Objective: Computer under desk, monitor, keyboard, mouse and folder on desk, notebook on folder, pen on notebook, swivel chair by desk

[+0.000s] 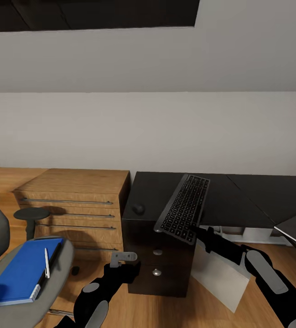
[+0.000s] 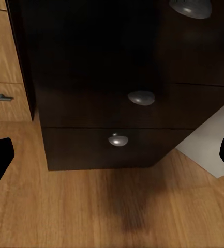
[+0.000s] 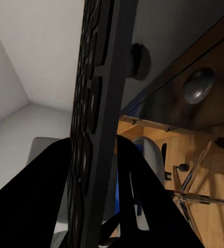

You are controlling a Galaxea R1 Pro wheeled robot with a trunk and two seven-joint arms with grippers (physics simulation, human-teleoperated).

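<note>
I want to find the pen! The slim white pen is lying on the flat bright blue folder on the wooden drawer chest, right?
Not quite. The slim white pen does lie on the flat bright blue folder, but the folder rests on the grey swivel chair seat, not the wooden chest. The head view shows this.

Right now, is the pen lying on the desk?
No, in the head view the pen lies on the blue folder, which rests on the swivel chair seat.

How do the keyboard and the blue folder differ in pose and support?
The keyboard is dark grey and tilted, held by the right gripper above the desk; the folder is bright blue and lies flat on the chair seat. The folder carries a white pen; the keyboard carries nothing. Both are flat rectangles.
</note>
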